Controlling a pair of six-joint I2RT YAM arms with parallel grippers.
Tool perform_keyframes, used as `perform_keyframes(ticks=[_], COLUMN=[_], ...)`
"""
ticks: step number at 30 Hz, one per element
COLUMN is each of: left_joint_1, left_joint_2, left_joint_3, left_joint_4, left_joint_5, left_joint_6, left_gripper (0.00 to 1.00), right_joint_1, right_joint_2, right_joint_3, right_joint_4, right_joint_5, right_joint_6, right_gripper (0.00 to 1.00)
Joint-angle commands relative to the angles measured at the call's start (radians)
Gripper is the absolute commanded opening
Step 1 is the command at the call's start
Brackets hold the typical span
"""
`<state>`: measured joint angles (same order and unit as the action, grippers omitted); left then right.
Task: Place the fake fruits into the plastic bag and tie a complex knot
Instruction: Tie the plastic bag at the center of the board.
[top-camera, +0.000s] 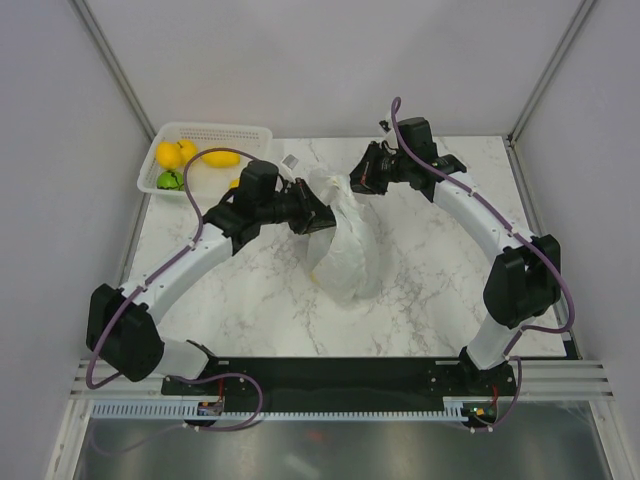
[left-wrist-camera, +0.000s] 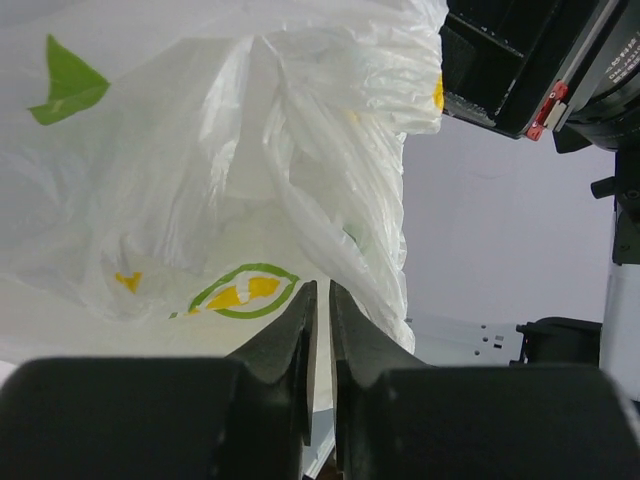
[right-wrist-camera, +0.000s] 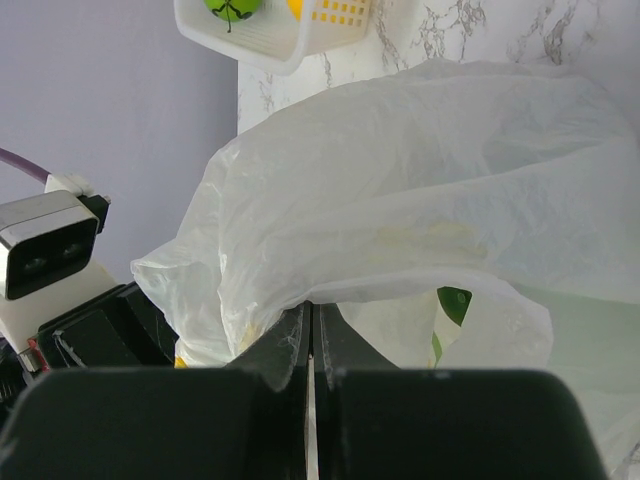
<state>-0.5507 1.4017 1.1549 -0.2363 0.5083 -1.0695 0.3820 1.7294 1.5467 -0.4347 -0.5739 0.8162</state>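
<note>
Marble table (top-camera: 440, 260) has free room front + R. Plastic bag (top-camera: 345, 250) slumps mid-table. Basket (top-camera: 215, 135) w/ fake fruits (top-camera: 170, 155) hugs the back-L edge. Left gripper (left-wrist-camera: 322, 288) is nearly closed on bag film, right gripper (right-wrist-camera: 308, 308) fully clamped on it.

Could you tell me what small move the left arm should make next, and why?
Probably finish closing the left gripper on the plastic bag: its fingers show a thin gap with film at their tips, while the right gripper is shut on the bag's other side. A firm pinch seems wise before either arm pulls.
</note>
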Motion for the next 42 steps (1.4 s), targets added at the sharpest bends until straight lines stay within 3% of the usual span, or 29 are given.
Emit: perform_keyframes(ticks=[1, 5, 8, 16, 23, 42], left_joint_1=[0.012, 0.012, 0.011, -0.003, -0.032, -0.104], left_joint_2=[-0.056, -0.047, -0.024, 0.026, 0.055, 0.178], left_joint_3=[-0.014, -0.011, -0.008, 0.011, 0.057, 0.189], left_joint_4=[0.002, 0.009, 0.04, 0.058, 0.11, 0.138], left_joint_5=[-0.045, -0.033, 0.007, 0.068, 0.03, -0.091], left_joint_6=[0.019, 0.023, 0.013, -0.01, -0.027, 0.017], left_gripper=[0.15, 0.16, 0.26, 0.27, 0.43, 0.5], right_joint_1=[-0.003, -0.005, -0.005, -0.005, -0.005, -0.005], right_joint_2=[-0.022, -0.021, -0.019, -0.019, -0.025, -0.03], right_joint_3=[0.019, 0.021, 0.02, 0.027, 0.016, -0.023], right_joint_4=[0.017, 0.019, 0.021, 0.021, 0.019, 0.019], right_joint_5=[0.003, 0.003, 0.002, 0.005, 0.016, 0.009], right_joint_6=[0.006, 0.008, 0.006, 0.009, 0.011, 0.015], right_gripper=[0.0, 0.0, 0.0, 0.0, 0.0, 0.0])
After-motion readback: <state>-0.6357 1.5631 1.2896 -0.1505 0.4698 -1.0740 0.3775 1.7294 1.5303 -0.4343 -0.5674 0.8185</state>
